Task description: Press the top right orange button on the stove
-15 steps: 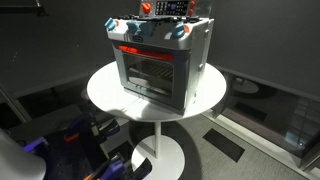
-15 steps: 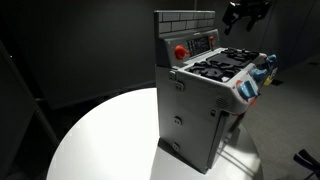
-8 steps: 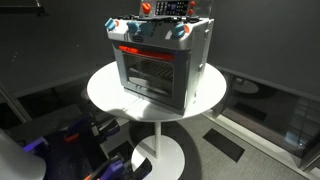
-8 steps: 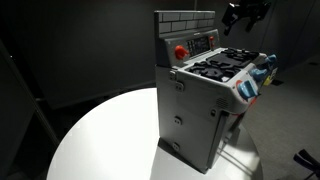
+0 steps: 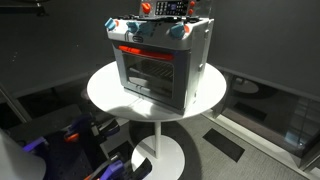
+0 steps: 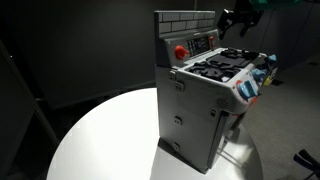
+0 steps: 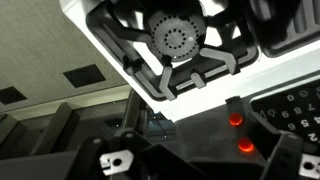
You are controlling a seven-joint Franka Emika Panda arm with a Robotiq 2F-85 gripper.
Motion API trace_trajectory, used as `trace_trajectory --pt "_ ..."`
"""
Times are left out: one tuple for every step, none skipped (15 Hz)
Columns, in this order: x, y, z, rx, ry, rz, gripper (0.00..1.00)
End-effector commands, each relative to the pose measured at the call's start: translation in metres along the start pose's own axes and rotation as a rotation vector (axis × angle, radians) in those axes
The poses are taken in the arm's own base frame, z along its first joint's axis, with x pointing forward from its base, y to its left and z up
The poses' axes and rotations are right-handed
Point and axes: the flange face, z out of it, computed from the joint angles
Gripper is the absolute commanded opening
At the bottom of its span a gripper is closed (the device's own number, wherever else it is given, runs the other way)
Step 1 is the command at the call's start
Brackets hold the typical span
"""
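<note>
Exterior view: pincer (image 6: 238, 23) has edged lower above the stove (image 6: 200, 110)

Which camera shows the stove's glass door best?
An exterior view shows the whole glass door below the red bar. In an exterior view, only the stove's side and cooktop show. The wrist view has a burner, orange buttons, a keypad and my gripper fingers.

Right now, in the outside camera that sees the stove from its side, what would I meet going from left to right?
White round table → red round button → black burners → blue-grey knobs.
</note>
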Motion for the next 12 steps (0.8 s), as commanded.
trace_trajectory --pt "0.012 -0.008 0.006 0.005 0.023 0.022 1.00" --pt "0.013 -0.009 0.008 0.006 0.025 0.025 1.00" --pt "0.015 -0.011 0.009 0.009 0.027 0.027 1.00" --pt "0.016 -0.012 0.011 0.011 0.029 0.028 1.00" --pt "0.018 -0.013 0.012 0.011 0.030 0.029 1.00" --pt "0.019 -0.014 0.014 0.011 0.034 0.031 1.00" --pt "0.021 -0.014 0.015 0.011 0.035 0.033 1.00" --pt "0.023 -0.014 0.016 0.009 0.038 0.037 1.00" --pt "0.025 -0.014 0.017 0.008 0.039 0.042 1.00" --pt "0.026 -0.014 0.018 0.006 0.042 0.047 1.00" --pt "0.028 -0.013 0.020 0.004 0.045 0.051 1.00" --pt "0.029 -0.013 0.022 -0.002 0.047 0.055 1.00"
